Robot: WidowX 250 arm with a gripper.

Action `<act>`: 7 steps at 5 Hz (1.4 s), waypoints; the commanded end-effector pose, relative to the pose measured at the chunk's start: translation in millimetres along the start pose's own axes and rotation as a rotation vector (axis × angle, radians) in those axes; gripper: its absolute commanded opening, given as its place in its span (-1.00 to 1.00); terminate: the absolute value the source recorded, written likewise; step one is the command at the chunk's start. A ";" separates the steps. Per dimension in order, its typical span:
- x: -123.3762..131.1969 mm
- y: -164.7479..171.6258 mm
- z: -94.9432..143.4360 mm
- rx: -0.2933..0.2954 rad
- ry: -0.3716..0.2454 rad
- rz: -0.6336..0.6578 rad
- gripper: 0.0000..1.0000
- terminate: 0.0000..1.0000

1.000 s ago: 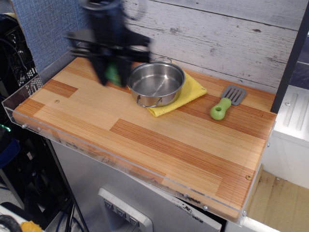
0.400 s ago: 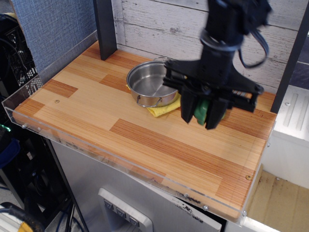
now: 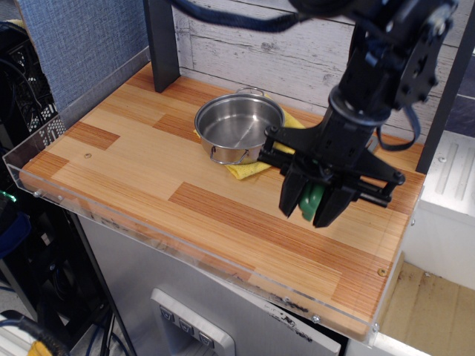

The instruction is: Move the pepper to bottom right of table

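1. A steel pot sits on a yellow cloth at the far middle of the tabletop.
2. Right of it, the tool hangs above the planks, fingers closed on the pepper, which shows green between them.

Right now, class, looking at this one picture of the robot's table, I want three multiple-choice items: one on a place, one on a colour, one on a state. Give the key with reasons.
1. Where does the steel pot stand?
A. on a yellow cloth
B. on bare wood
C. on the floor

2. What colour is the thing between the gripper's fingers?
A. red
B. green
C. blue

3. How is the gripper?
A. open and empty
B. out of sight
C. shut on the pepper

Key:
1 A, the yellow cloth shows beneath the steel pot.
2 B, the pepper looks green.
3 C, the gripper clamps it above the table.
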State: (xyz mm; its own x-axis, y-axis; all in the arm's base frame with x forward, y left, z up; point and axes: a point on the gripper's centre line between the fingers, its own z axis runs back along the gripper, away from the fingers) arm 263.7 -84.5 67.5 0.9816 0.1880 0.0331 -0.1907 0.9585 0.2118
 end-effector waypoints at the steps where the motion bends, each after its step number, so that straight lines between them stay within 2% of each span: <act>1: 0.4 5.4 -26.7 -0.138 -0.035 -0.062 -1.00 -1.00; 2: 2.1 0.6 -33.0 -0.161 -0.080 -0.104 -1.00 -1.00; 3: 3.3 -1.9 -37.7 -0.163 -0.094 -0.110 -1.00 -1.00; 5: 4.6 -1.5 -45.4 -0.164 -0.057 -0.099 -1.00 -1.00; 6: 4.0 -0.8 -43.5 -0.176 -0.038 -0.064 1.00 -1.00; 7: 2.2 2.1 -29.3 -0.184 -0.074 -0.060 1.00 -1.00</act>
State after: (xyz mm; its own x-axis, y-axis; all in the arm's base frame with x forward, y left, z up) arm 267.0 -72.3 32.7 0.9894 0.1313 0.0627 -0.1347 0.9895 0.0520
